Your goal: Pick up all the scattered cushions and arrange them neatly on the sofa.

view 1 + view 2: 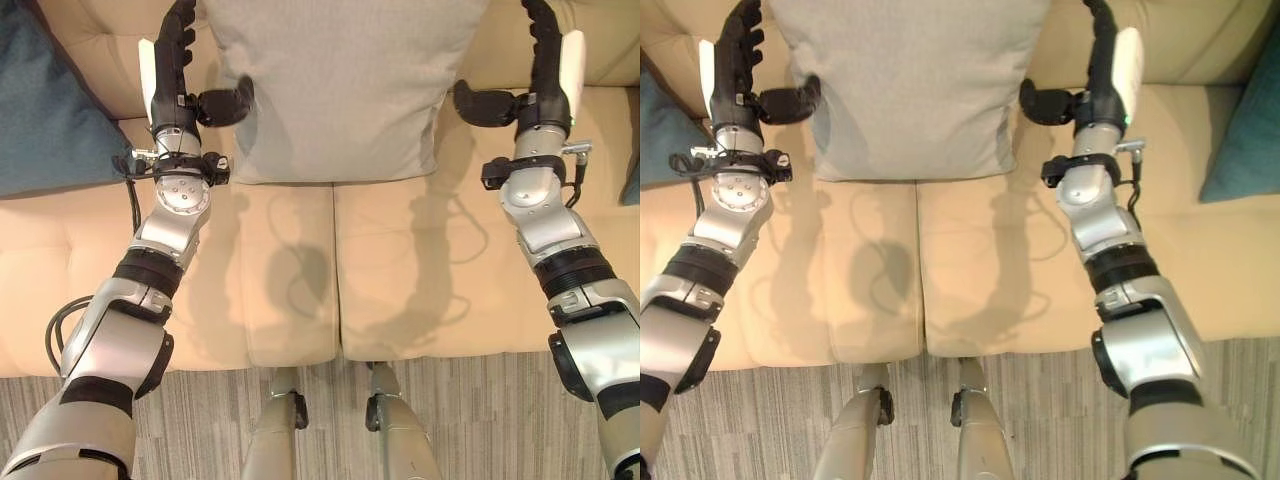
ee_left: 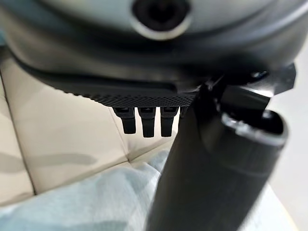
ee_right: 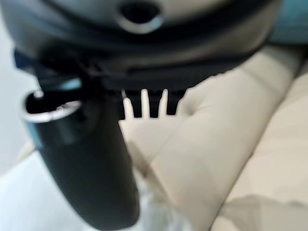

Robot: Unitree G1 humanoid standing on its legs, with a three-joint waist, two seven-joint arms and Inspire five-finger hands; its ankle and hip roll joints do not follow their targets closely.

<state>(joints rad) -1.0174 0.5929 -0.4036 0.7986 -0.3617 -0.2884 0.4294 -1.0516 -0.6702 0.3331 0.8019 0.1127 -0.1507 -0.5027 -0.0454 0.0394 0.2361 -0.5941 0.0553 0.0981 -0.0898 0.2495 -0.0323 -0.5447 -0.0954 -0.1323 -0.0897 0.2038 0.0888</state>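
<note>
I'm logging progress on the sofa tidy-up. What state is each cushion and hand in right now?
grey cushion: upright against the sofa backrest, between both hands.
dark blue cushion: leaning at the sofa's left end.
teal cushion: at the right end, partly cut off.
left hand: open, thumb at the cushion's edge.
right hand: open, thumb near the cushion's other edge.

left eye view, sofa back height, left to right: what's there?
Dark blue cushion → left hand → grey cushion → right hand → edge of a teal cushion.
</note>
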